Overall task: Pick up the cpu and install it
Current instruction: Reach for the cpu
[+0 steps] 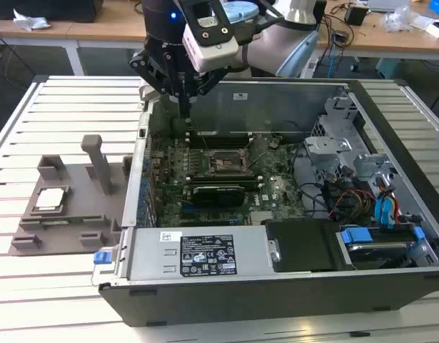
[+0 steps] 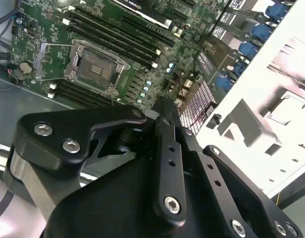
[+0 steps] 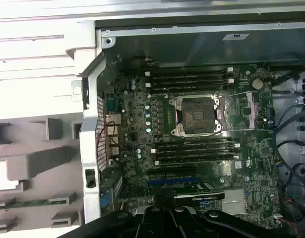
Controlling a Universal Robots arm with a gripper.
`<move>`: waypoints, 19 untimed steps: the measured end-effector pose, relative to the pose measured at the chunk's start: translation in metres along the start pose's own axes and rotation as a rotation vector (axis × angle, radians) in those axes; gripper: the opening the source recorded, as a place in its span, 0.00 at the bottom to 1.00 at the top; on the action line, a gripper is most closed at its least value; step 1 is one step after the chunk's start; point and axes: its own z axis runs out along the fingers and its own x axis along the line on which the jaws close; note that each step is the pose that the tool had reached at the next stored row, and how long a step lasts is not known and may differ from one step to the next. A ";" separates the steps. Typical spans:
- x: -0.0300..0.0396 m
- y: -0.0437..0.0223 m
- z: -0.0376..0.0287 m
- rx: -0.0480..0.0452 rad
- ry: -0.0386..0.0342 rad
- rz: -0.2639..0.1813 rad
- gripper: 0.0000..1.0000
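Observation:
The cpu (image 1: 49,199), a small silvery square with a pale rim, lies in the grey tray (image 1: 76,221) on the slatted table, at the exterior view's left of the computer case. My gripper (image 1: 185,113) hangs over the case's rear corner above the motherboard, well away from the cpu, its fingers shut with nothing between them. The fingertips (image 3: 164,199) come together over the board. The dark square socket (image 1: 223,163) (image 2: 95,67) (image 3: 197,116) is bare, and its metal load plate (image 2: 50,62) is swung open beside it.
The open computer case (image 1: 390,236) has tall walls around the motherboard. Memory slots (image 3: 189,79) flank the socket. A graphics card (image 1: 215,193), a labelled power supply (image 1: 205,254), a drive cage (image 1: 340,143) and loose cables (image 1: 347,196) crowd the inside. An upright post (image 1: 98,161) rises from the tray.

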 end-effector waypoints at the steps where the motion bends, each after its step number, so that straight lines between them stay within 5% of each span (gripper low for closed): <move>1: 0.0068 -0.0005 -0.0002 0.0001 0.0000 0.000 0.11; 6: 0.0224 -0.0017 -0.0004 0.0003 -0.0001 0.000 0.11; 14: 0.0374 -0.0028 -0.0005 0.0004 -0.0001 0.000 0.11; 16: 0.0692 -0.0052 -0.0005 0.0003 -0.0001 0.000 0.11; 19: 0.0791 -0.0060 -0.0006 0.0004 -0.0001 0.000 0.11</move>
